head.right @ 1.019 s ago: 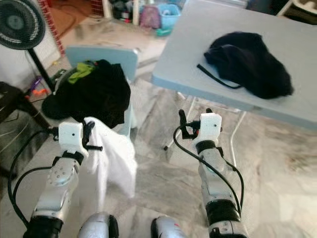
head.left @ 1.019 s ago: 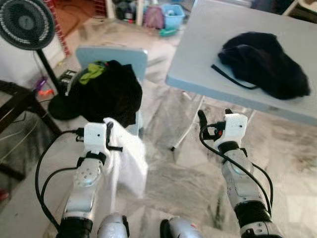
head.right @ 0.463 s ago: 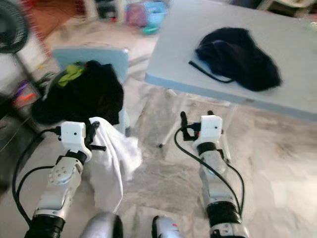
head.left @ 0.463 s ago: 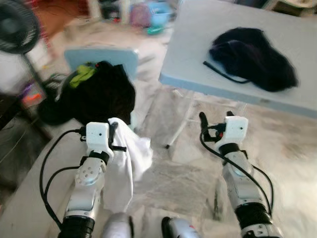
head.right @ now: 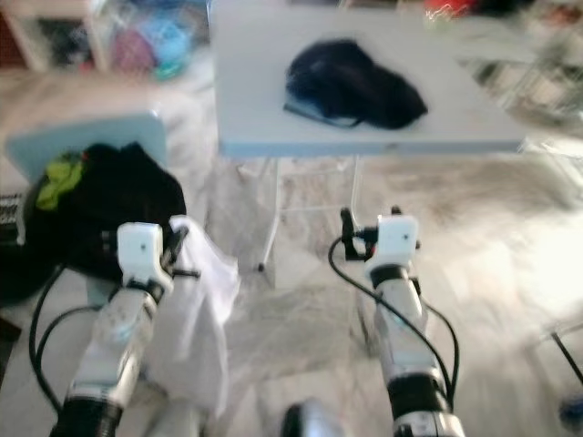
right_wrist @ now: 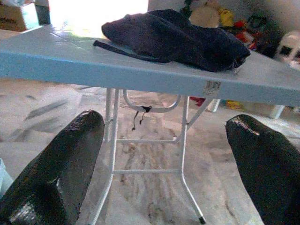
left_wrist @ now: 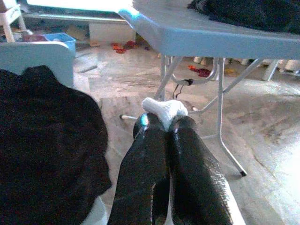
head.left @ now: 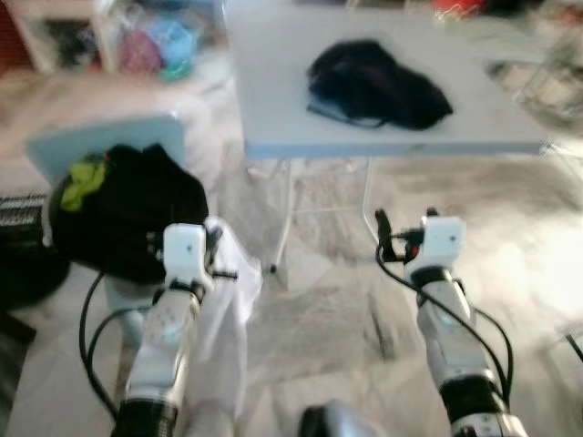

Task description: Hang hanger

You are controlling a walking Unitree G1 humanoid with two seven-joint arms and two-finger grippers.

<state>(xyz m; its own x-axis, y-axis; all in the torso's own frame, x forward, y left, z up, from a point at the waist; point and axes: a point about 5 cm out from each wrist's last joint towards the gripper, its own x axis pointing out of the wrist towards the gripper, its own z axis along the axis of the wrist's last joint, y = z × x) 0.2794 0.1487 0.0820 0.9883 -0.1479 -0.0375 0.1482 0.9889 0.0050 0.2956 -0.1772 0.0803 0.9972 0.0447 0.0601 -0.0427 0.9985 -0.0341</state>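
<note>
Left hand (left_wrist: 165,123) grips one white cloth (head.left: 226,309).

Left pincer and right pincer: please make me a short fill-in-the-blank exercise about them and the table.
The left pincer is shut on a ____ cloth.
The right pincer is ____ and holds nothing.
On the table lies a ____ garment.

Missing words: white; open; dark

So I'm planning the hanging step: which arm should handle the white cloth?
Left. The left gripper is already shut on the white cloth, while the right gripper is open and holds nothing, facing the table.
</note>
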